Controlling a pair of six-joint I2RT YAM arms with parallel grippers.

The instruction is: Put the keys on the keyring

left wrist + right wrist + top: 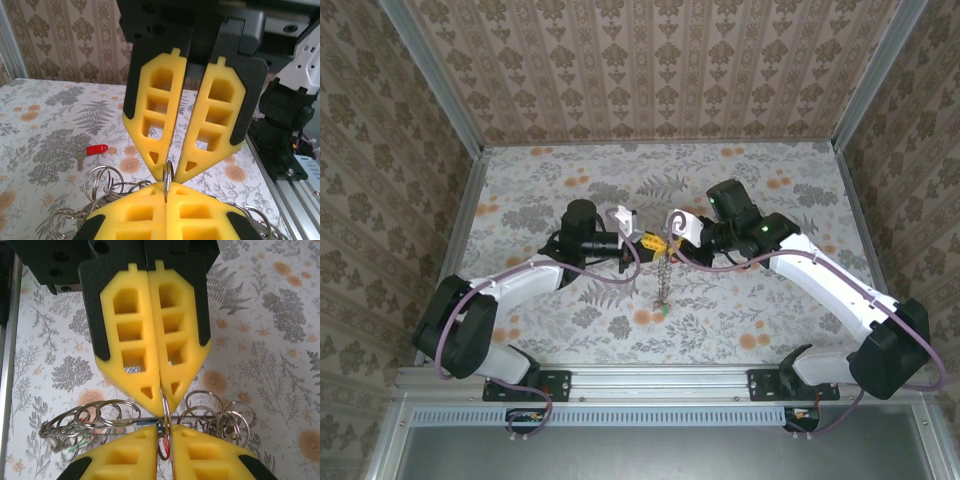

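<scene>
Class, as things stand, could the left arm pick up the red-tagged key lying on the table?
Probably not yet. The left gripper is shut on the keyring, so it is occupied. The red-tagged key itself lies uncovered on the table, seemingly close by.

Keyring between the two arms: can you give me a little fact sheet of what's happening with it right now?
keyring: held up off the table, keys hanging
left jaws: shut on one of its rings
right jaws: slightly parted around the same ring, grip unclear
red-tagged key: lying loose on the table
</scene>
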